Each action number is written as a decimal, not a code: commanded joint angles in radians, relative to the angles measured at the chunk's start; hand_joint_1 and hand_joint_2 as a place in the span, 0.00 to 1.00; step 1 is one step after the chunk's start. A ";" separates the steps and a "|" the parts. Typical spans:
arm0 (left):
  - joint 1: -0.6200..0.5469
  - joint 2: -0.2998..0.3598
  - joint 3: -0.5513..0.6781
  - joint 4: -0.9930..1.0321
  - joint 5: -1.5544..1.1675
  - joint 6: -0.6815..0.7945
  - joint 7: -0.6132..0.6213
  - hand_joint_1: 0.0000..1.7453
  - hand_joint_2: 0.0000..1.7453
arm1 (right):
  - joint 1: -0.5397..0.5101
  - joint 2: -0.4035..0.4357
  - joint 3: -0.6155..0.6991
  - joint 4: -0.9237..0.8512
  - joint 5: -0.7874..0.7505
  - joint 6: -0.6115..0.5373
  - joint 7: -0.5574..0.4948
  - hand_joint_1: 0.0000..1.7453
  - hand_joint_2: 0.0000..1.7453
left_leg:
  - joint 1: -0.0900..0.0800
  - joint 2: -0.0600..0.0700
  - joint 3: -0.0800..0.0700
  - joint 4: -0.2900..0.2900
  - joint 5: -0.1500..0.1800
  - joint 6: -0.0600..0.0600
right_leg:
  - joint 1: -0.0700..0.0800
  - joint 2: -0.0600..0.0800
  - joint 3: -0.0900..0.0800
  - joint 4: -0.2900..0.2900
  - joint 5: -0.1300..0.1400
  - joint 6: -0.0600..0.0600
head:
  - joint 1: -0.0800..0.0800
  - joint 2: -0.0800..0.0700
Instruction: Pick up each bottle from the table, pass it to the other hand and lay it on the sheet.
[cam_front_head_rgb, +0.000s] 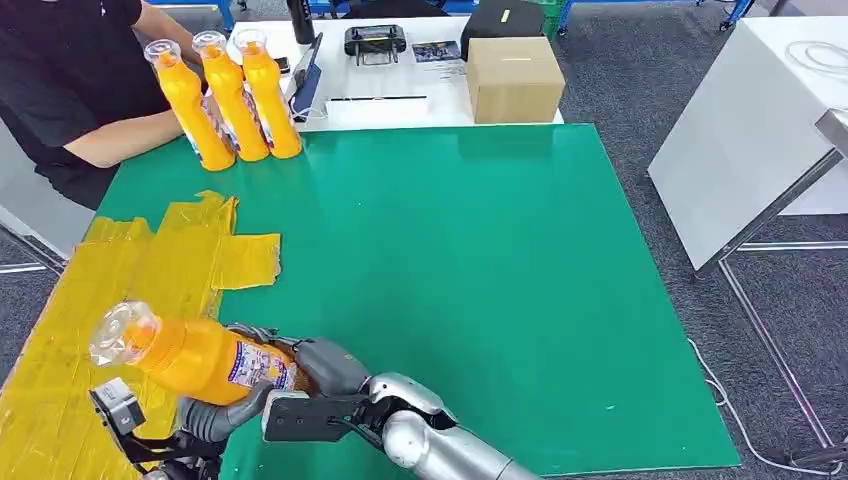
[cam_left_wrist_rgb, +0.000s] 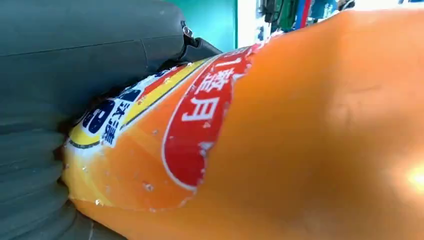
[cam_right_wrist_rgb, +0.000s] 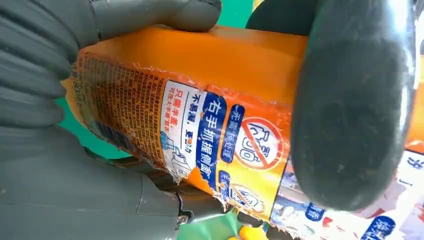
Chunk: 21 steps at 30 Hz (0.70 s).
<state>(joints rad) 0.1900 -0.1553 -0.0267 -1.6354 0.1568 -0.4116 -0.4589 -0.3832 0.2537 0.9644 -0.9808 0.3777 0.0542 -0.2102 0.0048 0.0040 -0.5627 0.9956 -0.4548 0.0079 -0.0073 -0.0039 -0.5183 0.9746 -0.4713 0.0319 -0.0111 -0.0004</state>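
Both hands on the bottle (cam_front_head_rgb: 195, 357) at the near desk (cam_front_head_rgb: 480, 280) edge, over the sheet's (cam_front_head_rgb: 120, 280) border: right hand (cam_front_head_rgb: 315, 372) fingers wrap its base, left hand (cam_front_head_rgb: 215, 415) fingers grip underneath. Three bottles (cam_front_head_rgb: 228, 95) stand far-left.

A bottle (cam_front_head_rgb: 200, 358) lies tilted over the near left corner of the table (cam_front_head_rgb: 480, 300), its cap end above the sheet (cam_front_head_rgb: 120, 290), gripped from the right by the right hand (cam_front_head_rgb: 315, 368) and from below by the left hand (cam_front_head_rgb: 215, 415). 3 bottles (cam_front_head_rgb: 232, 100) stand upright in a row at the far left corner, just behind the sheet, beside a person's forearm (cam_front_head_rgb: 120, 140). A cardboard box (cam_front_head_rgb: 515, 80) sits behind the far edge.
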 joint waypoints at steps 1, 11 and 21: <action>-0.072 -0.020 -0.038 0.043 -0.013 -0.009 -0.005 1.00 1.00 | 0.025 -0.001 0.071 0.051 0.013 0.008 0.000 1.00 1.00 | 0.001 -0.004 0.002 -0.001 0.000 0.000 | 0.001 -0.004 0.004 -0.002 0.000 0.000 | 0.000 0.000; -0.062 -0.026 0.016 -0.023 -0.200 0.120 -0.107 1.00 1.00 | 0.070 -0.033 -0.009 -0.063 0.039 -0.067 0.002 0.00 0.00 | 0.001 -0.004 0.001 0.000 0.000 0.000 | 0.001 -0.004 0.003 -0.002 0.000 0.000 | 0.000 0.000; -0.122 0.011 0.251 0.013 -0.727 0.545 -0.212 1.00 1.00 | 0.194 -0.156 -0.149 -0.429 0.054 -0.082 -0.002 0.00 0.00 | 0.001 -0.004 0.001 -0.001 0.000 0.000 | 0.001 -0.003 0.003 -0.002 0.000 -0.001 | 0.000 0.000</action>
<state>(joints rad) 0.1505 -0.1621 0.0382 -1.6857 -0.3176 -0.0742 -0.6428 -0.2750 0.2178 0.8983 -1.1583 0.4235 -0.0275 -0.2083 0.0048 0.0038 -0.5634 0.9955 -0.4548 0.0079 -0.0073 -0.0041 -0.5184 0.9746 -0.4712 0.0319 -0.0111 -0.0004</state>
